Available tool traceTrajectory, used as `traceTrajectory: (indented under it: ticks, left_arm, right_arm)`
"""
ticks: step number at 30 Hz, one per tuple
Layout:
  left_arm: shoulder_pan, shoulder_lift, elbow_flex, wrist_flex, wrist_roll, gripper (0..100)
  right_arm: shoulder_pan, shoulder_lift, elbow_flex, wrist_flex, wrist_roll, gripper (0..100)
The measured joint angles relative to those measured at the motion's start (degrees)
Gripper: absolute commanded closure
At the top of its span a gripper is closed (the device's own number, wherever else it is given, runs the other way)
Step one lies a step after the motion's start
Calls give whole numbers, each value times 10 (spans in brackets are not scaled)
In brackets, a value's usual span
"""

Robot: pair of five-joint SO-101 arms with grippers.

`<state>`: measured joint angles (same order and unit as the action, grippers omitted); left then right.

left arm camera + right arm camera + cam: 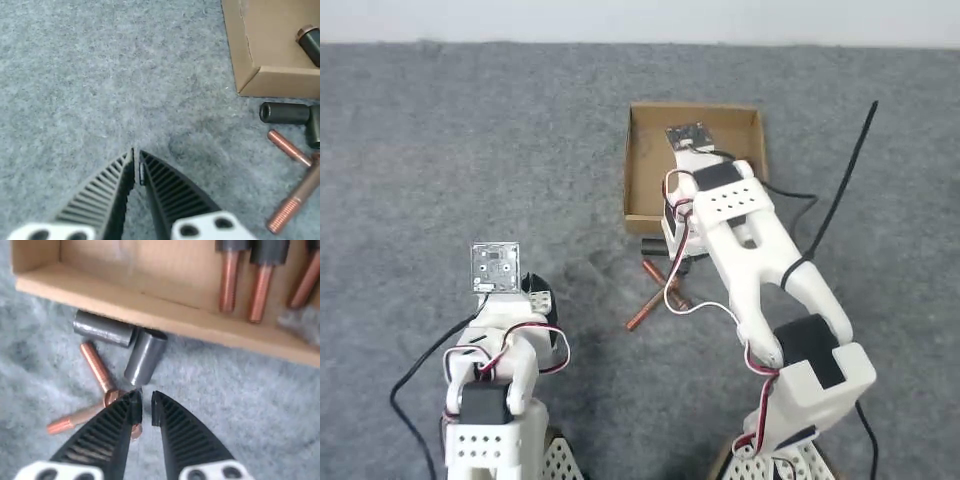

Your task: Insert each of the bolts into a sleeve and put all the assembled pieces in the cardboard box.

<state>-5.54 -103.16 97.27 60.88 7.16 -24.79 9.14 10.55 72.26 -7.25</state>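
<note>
Two dark sleeves [105,329] [145,357] lie on the grey carpet just outside the cardboard box [150,305], with two copper bolts [97,367] [75,420] crossed beside them. Three bolts fitted in sleeves [230,275] rest inside the box. My right gripper [143,399] hovers over the loose pieces, its tips at the end of the nearer sleeve, jaws almost together and holding nothing. My left gripper [136,156] is shut and empty over bare carpet, well to the left of the sleeves [285,112] and bolts [295,200].
In the high view the right arm [735,210] stretches over the bolt pile [655,290] toward the box [638,165]. The left arm [505,340] sits at the front left. Grey carpet covers the table.
</note>
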Motion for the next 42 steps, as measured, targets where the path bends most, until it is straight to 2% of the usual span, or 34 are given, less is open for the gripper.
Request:
traceTrajectory:
  ticks: [5, 10, 13, 31, 37, 42]
  left_arm:
    - [0, 0, 0, 0, 0, 989]
    - [0, 0, 0, 0, 0, 988]
    - [0, 0, 0, 0, 0, 988]
    - [0, 0, 0, 0, 0, 988]
    - [0, 0, 0, 0, 0, 988]
    - [0, 0, 0, 0, 0, 988]
  right_arm:
    - [-16, 0, 18, -37, 0, 980]
    - [-16, 0, 29, -65, 0, 857]
    - [-18, 9, 29, -66, 0, 828]
    - [-13, 107, 20, -124, 0, 866]
    - [-11, 112, 17, -124, 0, 998]
    - [-10, 113, 9, -124, 0, 993]
